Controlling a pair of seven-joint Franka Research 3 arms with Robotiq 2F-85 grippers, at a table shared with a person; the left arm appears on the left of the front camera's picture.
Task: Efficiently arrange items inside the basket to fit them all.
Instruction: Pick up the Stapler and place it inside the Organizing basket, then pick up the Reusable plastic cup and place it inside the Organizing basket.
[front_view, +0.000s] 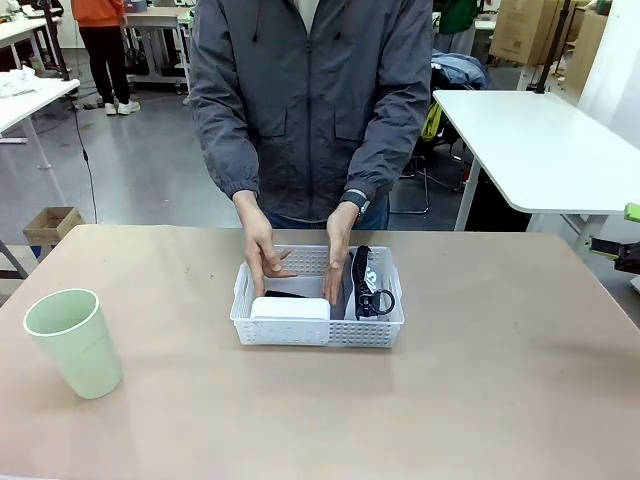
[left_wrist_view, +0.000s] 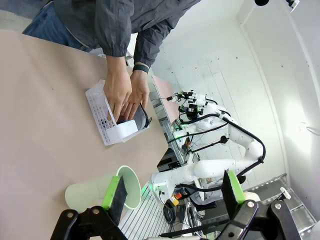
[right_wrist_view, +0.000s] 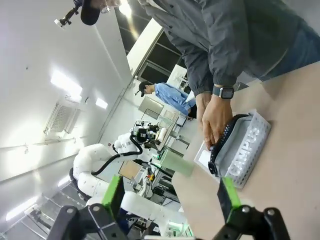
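Now, one table (front_view: 480, 400) bears one basket (front_view: 300, 333) at its middle; a person's right hand (front_view: 265, 262) and left hand (front_view: 335, 268) reach inside. Left gripper (left_wrist_view: 173, 176) and right gripper (right_wrist_view: 170, 182) both gape wide, empty. One pouch (front_view: 362, 285) stands in the basket's right end. One cup (front_view: 72, 342) stands upright, well apart. One block (front_view: 290, 308) lies inside; the dark shape behind it may be the stapler (front_view: 283, 294).

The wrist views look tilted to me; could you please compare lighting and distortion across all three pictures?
Front view: soft, even light, a faint shadow by the basket, straight lines. Left wrist view: rolled sideways, lines on the wall bowed by the wide lens. Right wrist view: rolled too, ceiling lamps glaring, basket lettering readable.
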